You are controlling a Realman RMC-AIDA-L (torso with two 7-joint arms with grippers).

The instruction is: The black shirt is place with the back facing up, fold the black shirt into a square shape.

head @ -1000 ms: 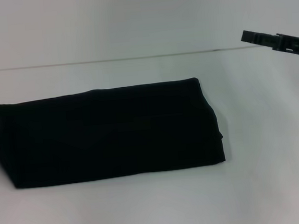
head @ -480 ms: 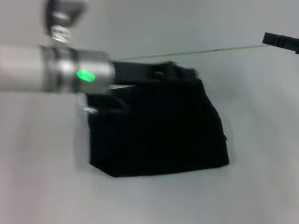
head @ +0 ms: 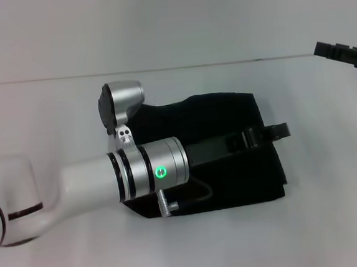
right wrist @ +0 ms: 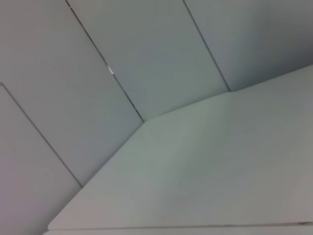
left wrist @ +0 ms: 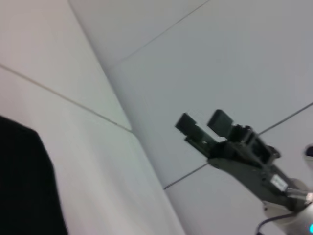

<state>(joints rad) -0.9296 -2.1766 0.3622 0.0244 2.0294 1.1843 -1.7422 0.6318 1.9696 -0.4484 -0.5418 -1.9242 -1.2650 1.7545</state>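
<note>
Black soft-fabric shirt [head: 226, 110] lies folded into a compact, roughly squarish block on the smooth pale table [head: 312, 234], its matte cloth plain with no lettering showing. Across the shirt stretches the left arm, a glossy white and brushed-metal cylinder; its hard black left pincer [head: 272, 133] sits at the shirt's right edge, and whether it grips cloth cannot be told. Well right of the shirt, the right pincer [left wrist: 203, 125] hovers with fingers parted, holding nothing.
</note>
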